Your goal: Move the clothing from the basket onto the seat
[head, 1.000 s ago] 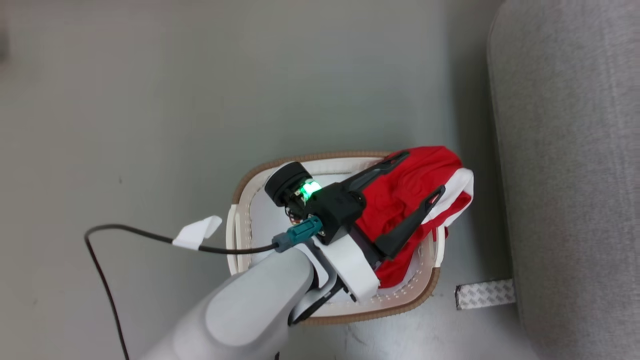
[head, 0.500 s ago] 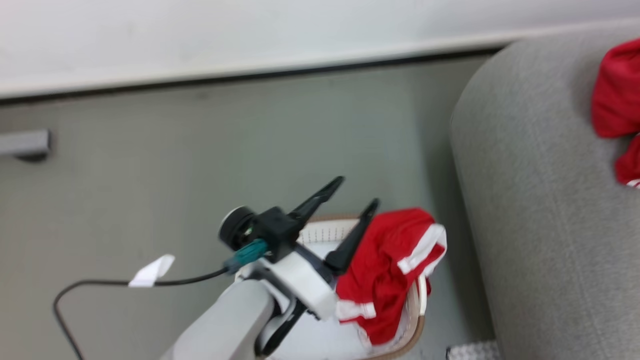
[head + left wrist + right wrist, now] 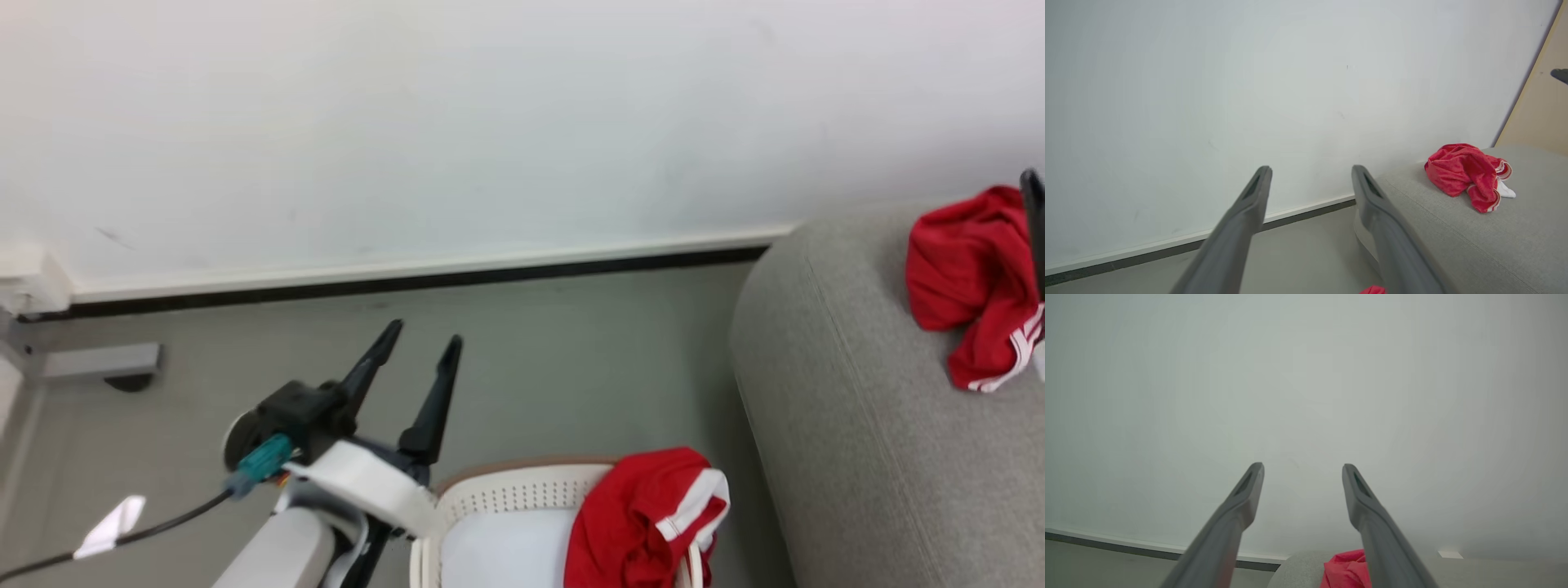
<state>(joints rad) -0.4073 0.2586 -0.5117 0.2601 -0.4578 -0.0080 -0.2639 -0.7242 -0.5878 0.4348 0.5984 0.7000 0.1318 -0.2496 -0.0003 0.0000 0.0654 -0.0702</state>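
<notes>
One red garment (image 3: 645, 518) with white bands lies draped over the right side of the cream basket (image 3: 506, 490) at the bottom of the head view. My left gripper (image 3: 426, 335) hangs above and left of the basket, open and empty, pointing at the wall; its wrist view shows the spread gripper (image 3: 1311, 169). The second red garment (image 3: 971, 278) lies crumpled on the grey sofa (image 3: 857, 408), and the left wrist view shows that garment (image 3: 1461, 171) too. My right gripper (image 3: 1303, 466) is open and empty above the sofa (image 3: 1298, 571), with the red garment (image 3: 1345, 569) just below its fingers.
The basket's bottom is plain white. A black cable with a white tag (image 3: 106, 527) hangs from my left gripper above the grey floor at the left. A white wall with a dark baseboard (image 3: 408, 282) stands behind. A beige panel (image 3: 1543, 102) rises beyond the sofa.
The head camera has tilted up, bringing the wall and sofa top into view. My left gripper has risen out of the basket, open and empty, leaving the red garment on the rim.
</notes>
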